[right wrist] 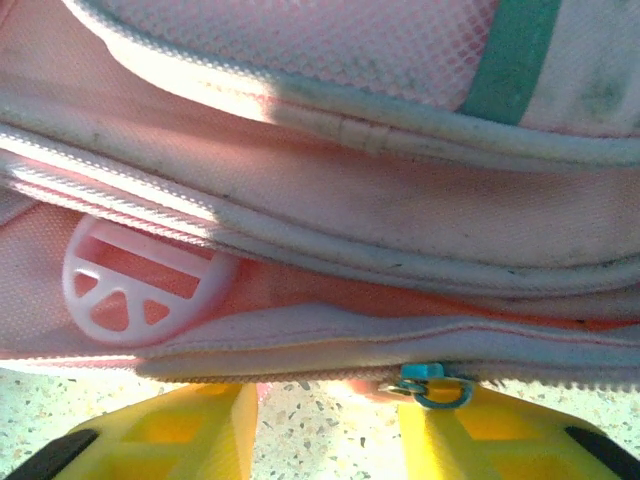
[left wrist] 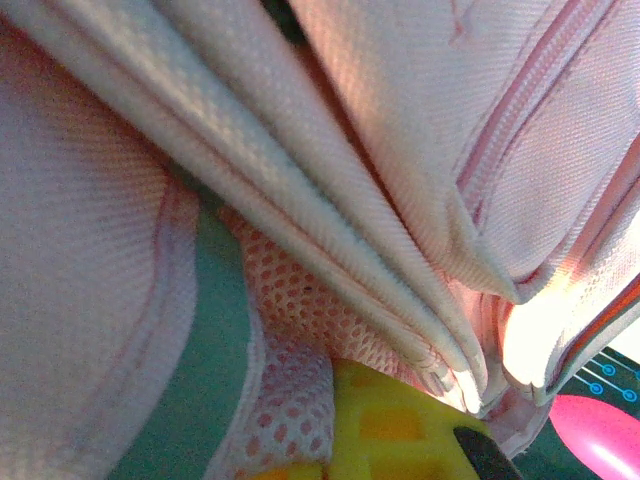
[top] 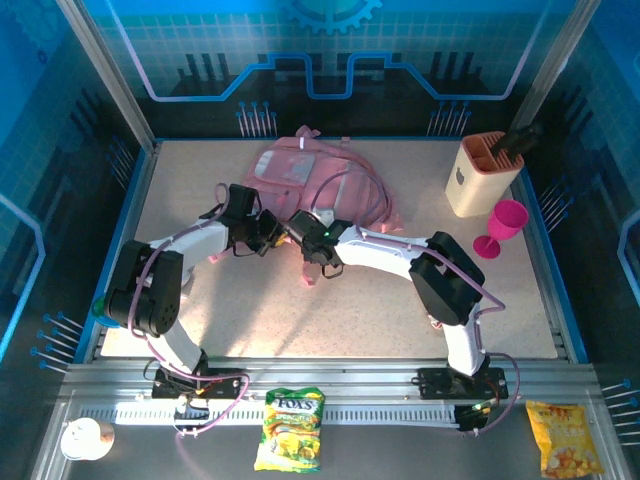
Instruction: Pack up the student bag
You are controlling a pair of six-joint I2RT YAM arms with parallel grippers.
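Note:
The student bag (top: 300, 170), pink with pale trim, lies flat at the back centre of the table. Both grippers meet at its near edge. My left gripper (top: 262, 230) is pressed into the bag. Its left wrist view shows one yellow finger (left wrist: 400, 425), with the bag's pink mesh (left wrist: 290, 400) pinched against it. My right gripper (right wrist: 325, 435) stands open just in front of the bag's zipped edge (right wrist: 300, 365), with bare table between its yellow fingers. A teal zip pull (right wrist: 433, 385) hangs just above the right finger, not gripped.
An orange-and-cream holder (top: 483, 172) and a pink goblet (top: 500, 228) stand at the back right. On the near metal ledge lie a green-yellow candy bag (top: 290, 430), a yellow snack bag (top: 565, 438) and a white cup (top: 82, 438). Pink straps trail in front of the bag.

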